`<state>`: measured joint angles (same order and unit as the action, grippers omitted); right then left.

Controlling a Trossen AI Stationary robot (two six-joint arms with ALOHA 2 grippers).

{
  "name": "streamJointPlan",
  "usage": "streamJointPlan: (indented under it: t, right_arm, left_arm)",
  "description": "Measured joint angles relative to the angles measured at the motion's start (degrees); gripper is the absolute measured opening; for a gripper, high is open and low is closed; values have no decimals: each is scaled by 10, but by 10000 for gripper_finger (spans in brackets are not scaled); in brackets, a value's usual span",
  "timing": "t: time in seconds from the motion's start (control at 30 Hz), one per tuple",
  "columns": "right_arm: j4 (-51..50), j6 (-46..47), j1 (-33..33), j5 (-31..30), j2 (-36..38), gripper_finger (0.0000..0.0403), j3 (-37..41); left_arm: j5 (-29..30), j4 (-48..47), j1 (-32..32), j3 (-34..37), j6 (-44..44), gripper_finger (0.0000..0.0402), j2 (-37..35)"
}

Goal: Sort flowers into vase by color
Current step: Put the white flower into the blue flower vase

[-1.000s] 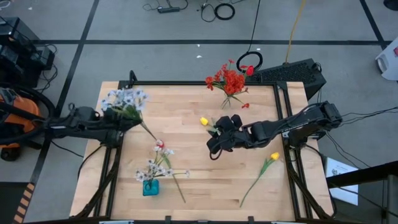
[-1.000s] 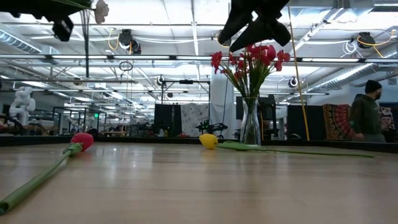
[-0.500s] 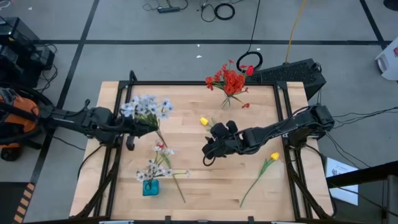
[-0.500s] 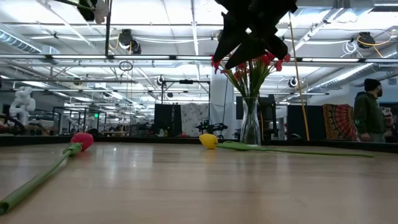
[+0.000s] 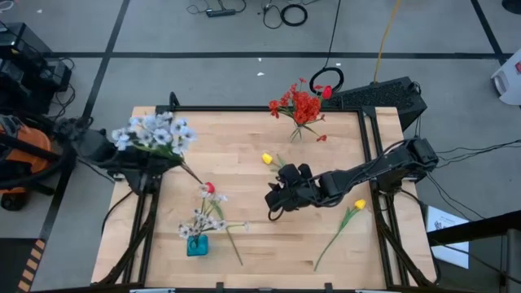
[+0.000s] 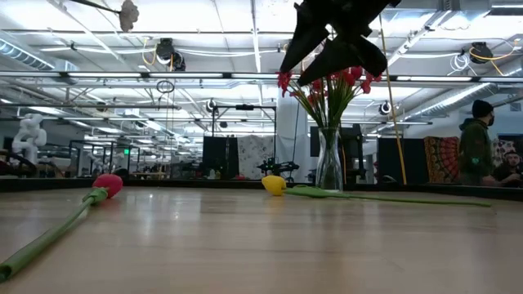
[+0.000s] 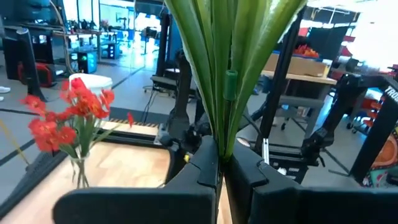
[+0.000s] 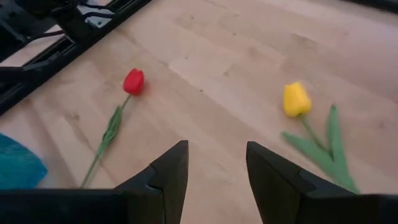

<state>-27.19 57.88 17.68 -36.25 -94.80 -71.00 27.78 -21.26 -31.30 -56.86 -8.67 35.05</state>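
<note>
My left gripper (image 5: 172, 159) (image 7: 222, 163) is over the table's left edge, shut on a spray of small white blossoms (image 5: 152, 131). My right gripper (image 5: 275, 203) (image 8: 217, 155) hovers open above the table's middle, between a red tulip (image 8: 133, 81) (image 5: 208, 189) and a yellow tulip (image 8: 296, 98) (image 5: 267, 159), both lying flat on the wood. A second yellow tulip (image 5: 358, 205) lies near the right edge. Red flowers stand in a clear glass vase (image 6: 329, 163) (image 5: 303, 110) at the far edge. White blossoms stand in a teal vase (image 5: 196, 244). My left gripper pinches the white spray between its two fingers at the base of its long green leaves (image 7: 222, 134). The leaves rise from the fingers and the blossoms stand above the arm. The thin lower stalk (image 5: 194, 173) sticks out past the gripper, clear of the table.
A black frame (image 5: 370, 130) runs along the table's edges. Bare wood lies between the two yellow tulips and along the near edge. The red tulip's stalk (image 5: 232, 244) runs close past the teal vase. A person (image 6: 478, 147) stands in the room far behind the table.
My left gripper swung the white spray toward the table's middle, then drew it back toward the left edge, still shut on it. My right gripper drifted a little toward the near-left and stayed open. The tulips and both vases have not moved.
</note>
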Motion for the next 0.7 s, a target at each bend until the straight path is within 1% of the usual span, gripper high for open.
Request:
streamJointPlan:
  t: [0.13,0.27,0.43,0.57,0.7]
  right_arm:
    - [0,37,18,-2,0,153,0]
    - [0,69,40,-31,0,153,0]
    - [0,112,66,-57,0,153,0]
    - [1,146,85,-67,0,153,0]
    - [4,176,102,-94,-2,153,0]
  left_arm:
    - [18,-42,-47,-61,-12,11,26]
    - [26,-53,-100,-103,-14,11,60]
    - [73,-57,-174,-160,7,11,96]
    - [114,-54,-233,-211,32,11,123]
    - [126,-51,-290,-238,30,11,154]
